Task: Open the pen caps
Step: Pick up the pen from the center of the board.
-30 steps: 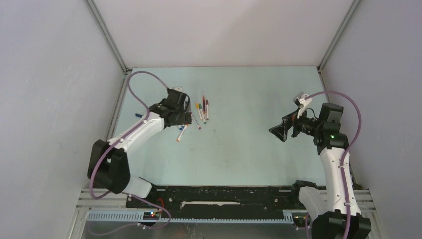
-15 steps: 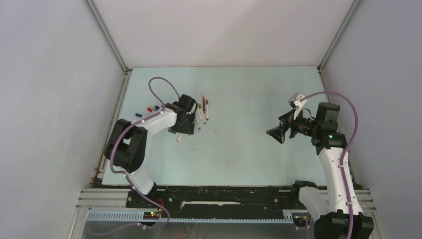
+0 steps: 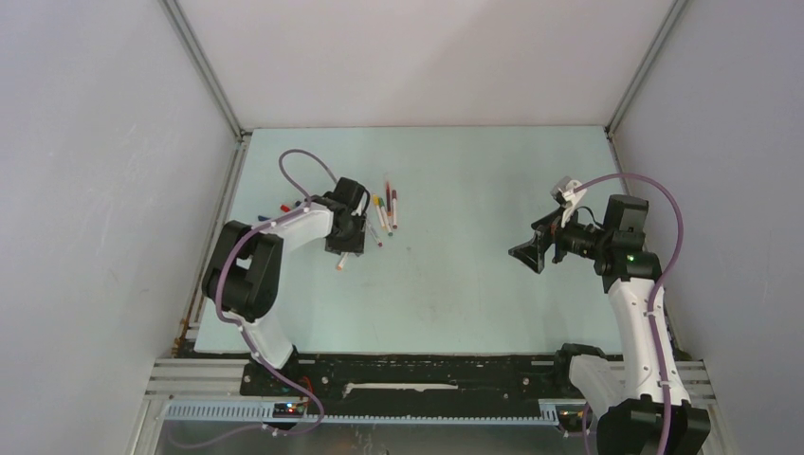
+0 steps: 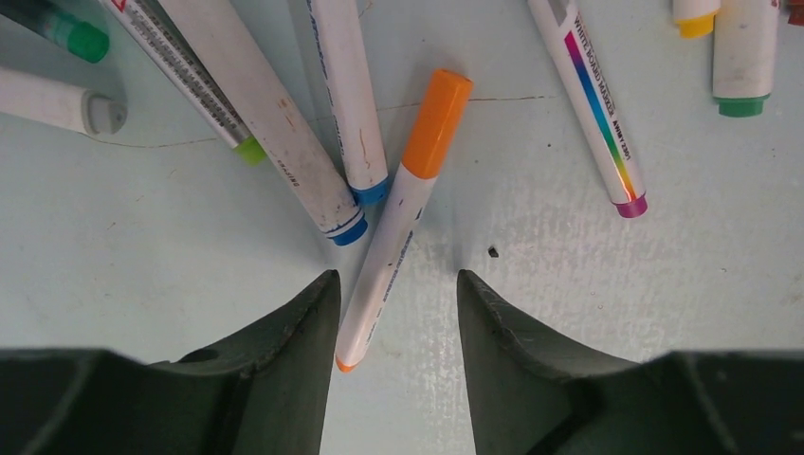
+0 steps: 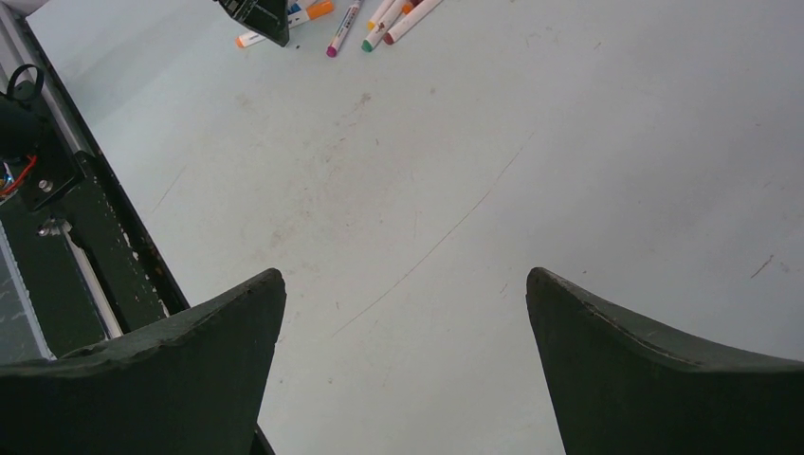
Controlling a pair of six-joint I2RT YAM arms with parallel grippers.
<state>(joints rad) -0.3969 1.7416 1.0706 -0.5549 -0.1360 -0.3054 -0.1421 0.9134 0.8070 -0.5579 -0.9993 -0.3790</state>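
**Desk:** Which step are you on?

**Operator:** I read it as the pick-up for one more pen. I have the left gripper (image 4: 395,282) low over the table (image 4: 588,313), its jaws partly spread and pinching nothing. The orange pen (image 4: 384,256) lies slantwise between them. Its tail end is right against the left-hand finger (image 4: 284,332), and the other finger stands clear of it.

**Desk:** And the cap?

**Operator:** The orange cap (image 4: 436,123) is on the far end of the barrel, pointing away from my wrist camera and beyond the fingertips. It isn't off yet.

**Desk:** So what does the next move need?

**Operator:** I need to pinch the white barrel without nudging the two blue-ended pens (image 4: 353,227) just beside it, then lift. After that I think I need the second arm. The right gripper (image 5: 403,275) hangs spread wide over bare table, well apart from the pen cluster (image 3: 384,210), and would have to come across to take the cap end. The slant is the worry — the pen may roll or twist as the fingers meet it.

**Desk:** Any writing you can read?

**Operator:** Not with confidence. The rainbow-striped pen (image 4: 597,104) has a line of small dark print beside its colour band, but I can't make out the letters. The orange pen has faint lettering along its barrel, which I can't read either. One barrel at the top left (image 4: 171,62) shows a red mark and fine print — too small to make out a brand.
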